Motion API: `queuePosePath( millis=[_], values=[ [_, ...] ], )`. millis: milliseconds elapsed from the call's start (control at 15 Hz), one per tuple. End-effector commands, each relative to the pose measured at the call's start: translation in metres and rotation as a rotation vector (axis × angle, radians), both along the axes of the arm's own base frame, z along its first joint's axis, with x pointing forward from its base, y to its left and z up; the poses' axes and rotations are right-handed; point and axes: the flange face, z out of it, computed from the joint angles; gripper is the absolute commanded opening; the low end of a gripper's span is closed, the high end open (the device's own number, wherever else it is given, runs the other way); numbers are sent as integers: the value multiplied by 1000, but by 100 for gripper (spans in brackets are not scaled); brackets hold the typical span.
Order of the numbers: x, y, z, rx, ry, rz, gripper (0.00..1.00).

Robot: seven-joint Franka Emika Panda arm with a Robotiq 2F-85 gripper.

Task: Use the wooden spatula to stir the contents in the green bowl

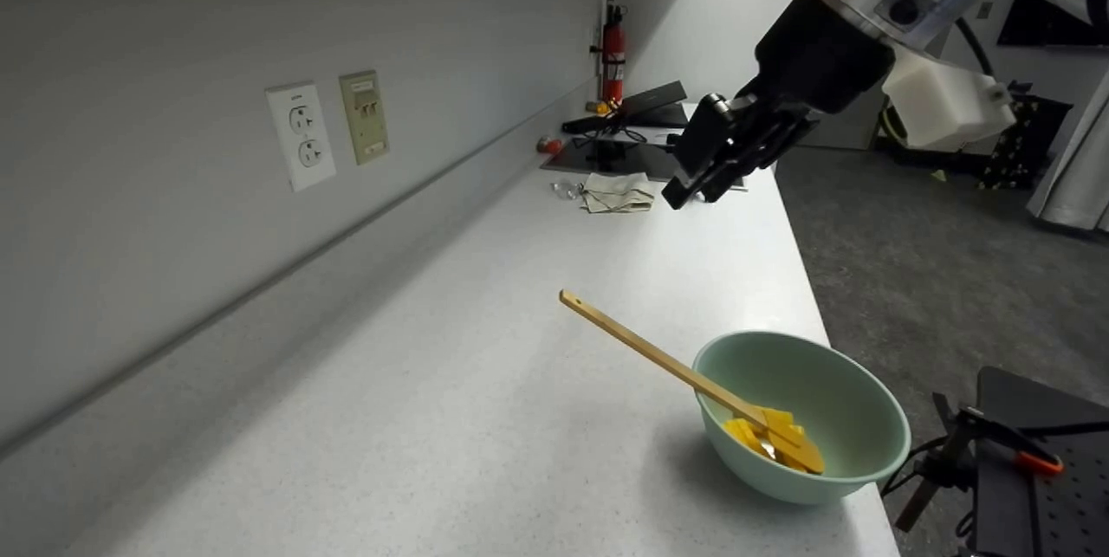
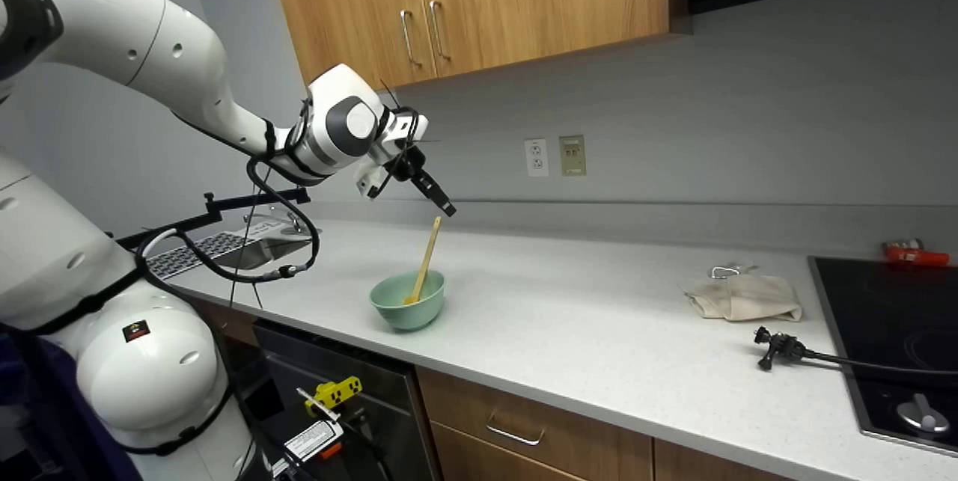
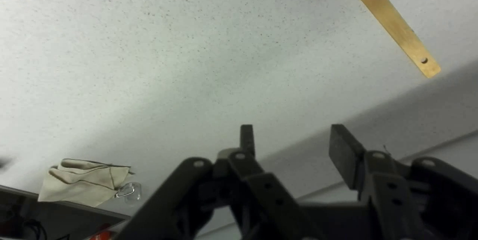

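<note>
In an exterior view, the wooden spatula [image 1: 667,359] rests tilted in the green bowl [image 1: 845,410], which stands upright on the desk [image 1: 485,418] near its edge; the handle crosses the rim at about 10 o'clock and extends beyond it in that direction, while the blade lies over the contents [image 1: 743,432], yellow pieces gathered toward 8 o'clock inside the bowl. The end effector [image 3: 291,145] is released, its two fingers spread apart in the wrist view, where the holed end of the handle lies toward 2 o'clock of them and apart from both. In an exterior view, a folded cloth [image 2: 748,298] lies on the desk toward 3 o'clock of the bowl, near a black cooktop [image 2: 891,316]; in that same view, the end effector hangs higher than the bowl, toward 1 o'clock, and the handle points up in roughly the same direction.
</note>
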Motion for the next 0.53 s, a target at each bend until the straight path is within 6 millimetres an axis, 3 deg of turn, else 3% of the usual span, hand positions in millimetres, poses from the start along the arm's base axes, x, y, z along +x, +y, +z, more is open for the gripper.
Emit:
queuePosePath(
  millis=[0,400,467],
  values=[
    [0,-1,1,-4,3,-2,62],
    [0,-2,1,-5,2,-2,64],
    [-2,-6,-2,14,-4,-19,89]
  ],
)
